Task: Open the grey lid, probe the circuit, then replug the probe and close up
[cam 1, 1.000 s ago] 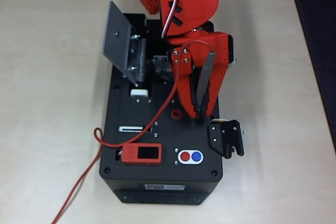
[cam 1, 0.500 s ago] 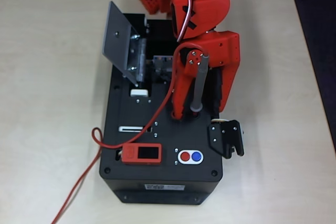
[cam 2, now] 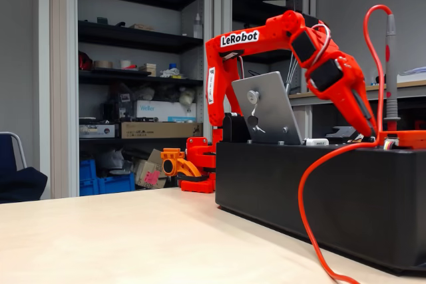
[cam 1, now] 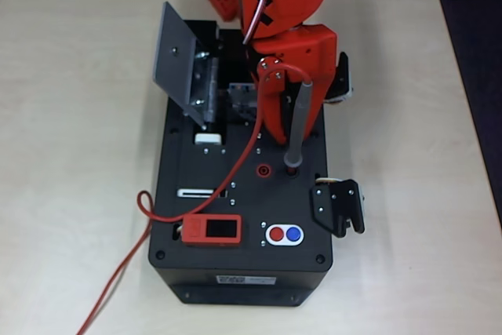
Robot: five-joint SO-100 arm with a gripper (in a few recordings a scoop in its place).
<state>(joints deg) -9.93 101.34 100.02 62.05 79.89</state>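
Arm's pulled back since half a second ago, leaving the probe (cam 1: 296,127) standing upright in a hole beside the red socket (cam 1: 264,169). Gripper (cam 1: 284,127) fingers are nearly shut, off the rod. Flat grey lid (cam 1: 174,59) stands propped open. Glossy red cable (cam 1: 196,194) snakes across the matte black box (cam 1: 239,276).

A: You've got a bright orange-red arm (cam 1: 286,5) with white lettering over a black box (cam 1: 196,194), and the lid (cam 1: 176,56) is plain light grey.

B: Your probe (cam 1: 298,123) is grey with a red cable (cam 1: 227,174); one red button and one blue button (cam 1: 284,234), pale beige table (cam 1: 70,154).
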